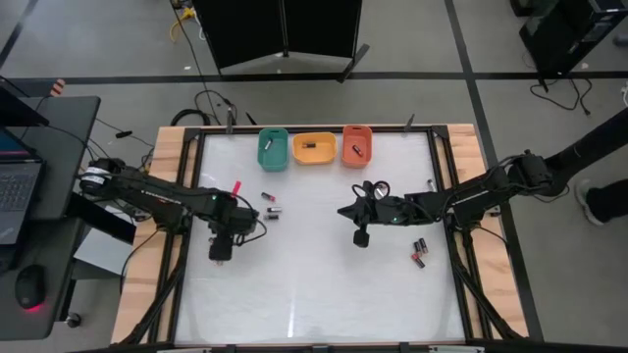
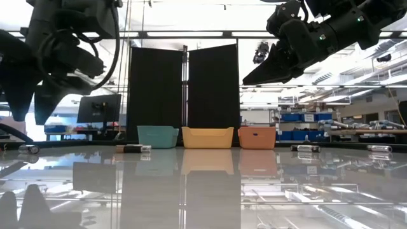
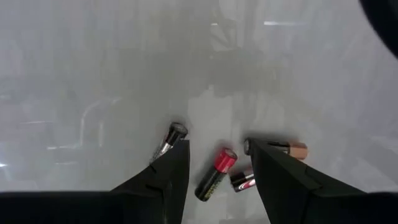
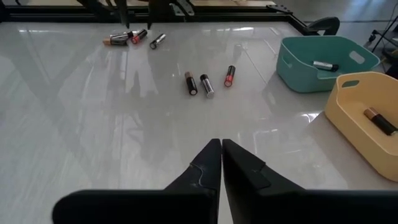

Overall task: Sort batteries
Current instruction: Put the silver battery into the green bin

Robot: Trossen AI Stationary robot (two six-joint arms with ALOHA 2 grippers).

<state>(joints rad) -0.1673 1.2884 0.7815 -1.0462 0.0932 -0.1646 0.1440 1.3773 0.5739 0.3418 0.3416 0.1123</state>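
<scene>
The desk (image 1: 314, 294) carries three trays in a row along its far edge: green tray (image 1: 273, 149), yellow tray (image 1: 314, 148), orange tray (image 1: 357, 145). Each already holds at least one battery.

The left hand (image 3: 217, 171) hangs over the left half of the desk with its fingers partly open and empty. A red battery (image 3: 215, 174) lies in the gap between them, a silver battery (image 3: 168, 140) just outside one finger and a copper-ended one (image 3: 292, 149) just outside the other. The step in hand looks like the pick-up: the next move calls for a straight descent, then closing on the red battery alone without nudging its neighbours.

The right hand (image 4: 221, 163) is raised above mid-desk, fingers pressed together, holding nothing I can see. Three batteries (image 1: 419, 253) sit near the right edge, and another small group (image 1: 272, 206) lies near the left arm.

Most loose batteries remain, so sorting is in an early stage. The front half of the desk is bare, giving room to swing; the path to the trays is open for both arms.
</scene>
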